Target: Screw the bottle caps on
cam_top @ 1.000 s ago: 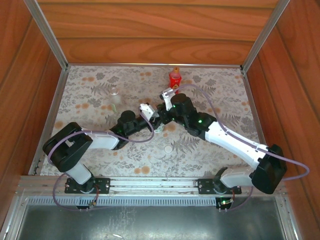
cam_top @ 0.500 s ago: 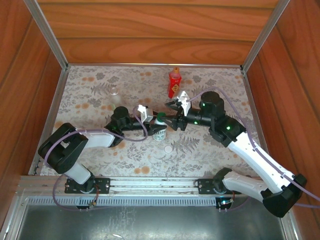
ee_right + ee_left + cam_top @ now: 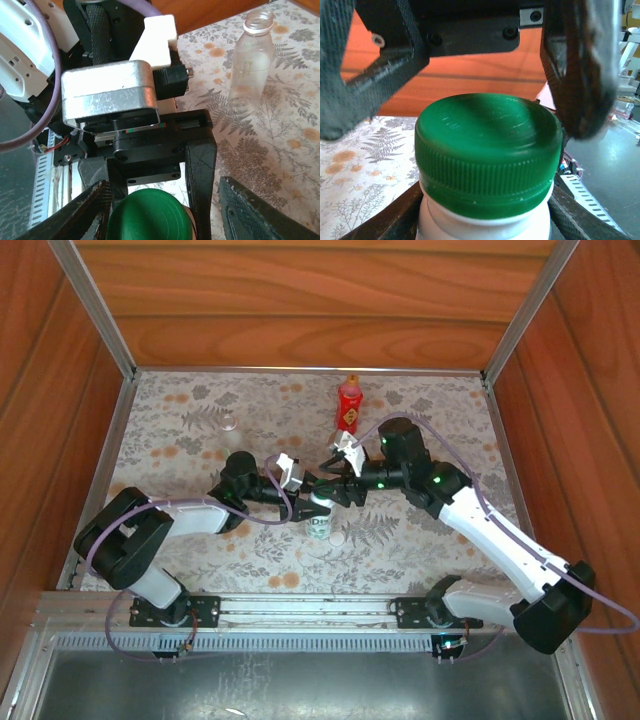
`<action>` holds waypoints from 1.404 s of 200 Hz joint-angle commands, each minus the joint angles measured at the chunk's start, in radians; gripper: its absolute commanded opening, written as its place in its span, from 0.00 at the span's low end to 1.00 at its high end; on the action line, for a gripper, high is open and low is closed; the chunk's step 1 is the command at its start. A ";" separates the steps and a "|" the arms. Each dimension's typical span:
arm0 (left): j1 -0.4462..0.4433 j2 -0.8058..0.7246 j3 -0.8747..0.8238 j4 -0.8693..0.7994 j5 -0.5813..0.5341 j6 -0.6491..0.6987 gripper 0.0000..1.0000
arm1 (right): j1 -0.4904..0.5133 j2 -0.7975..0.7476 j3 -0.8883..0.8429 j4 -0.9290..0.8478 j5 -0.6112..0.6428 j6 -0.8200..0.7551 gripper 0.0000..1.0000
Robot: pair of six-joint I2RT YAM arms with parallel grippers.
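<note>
A white bottle [image 3: 320, 525] is held up over mid-counter [image 3: 190, 540], wearing a green cap [image 3: 487, 155]. The left gripper [image 3: 482, 220] is clamped on the bottle just under that cap. The right gripper [image 3: 167, 215] straddles the cap, jaws parted. Beyond the white bottle stands a red bottle [image 3: 349, 410]. To its far left is a clear bottle [image 3: 229, 422], and a loose white cap [image 3: 337, 537] lies just in front.

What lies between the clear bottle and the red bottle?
Nothing: only bare floral table separates the clear bottle from the red bottle, in the top view.
</note>
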 commanded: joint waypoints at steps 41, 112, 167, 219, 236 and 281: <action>0.000 -0.021 0.034 0.027 0.041 -0.021 0.53 | -0.003 0.015 0.023 -0.035 -0.070 -0.039 0.48; -0.002 -0.031 0.020 0.027 -0.260 0.042 0.52 | -0.003 0.028 0.019 0.030 0.197 0.075 0.21; -0.069 0.029 0.092 0.020 -0.766 0.098 0.50 | 0.027 0.069 -0.078 0.219 0.668 0.294 0.17; -0.113 0.064 0.122 0.000 -0.897 0.144 0.51 | 0.062 0.115 -0.084 0.236 0.901 0.329 0.17; -0.114 0.061 0.113 -0.002 -0.937 0.149 0.51 | 0.062 0.107 -0.084 0.224 0.959 0.347 0.17; -0.070 0.037 0.053 -0.021 -0.688 0.138 0.51 | 0.050 -0.027 -0.119 0.260 0.538 0.175 0.45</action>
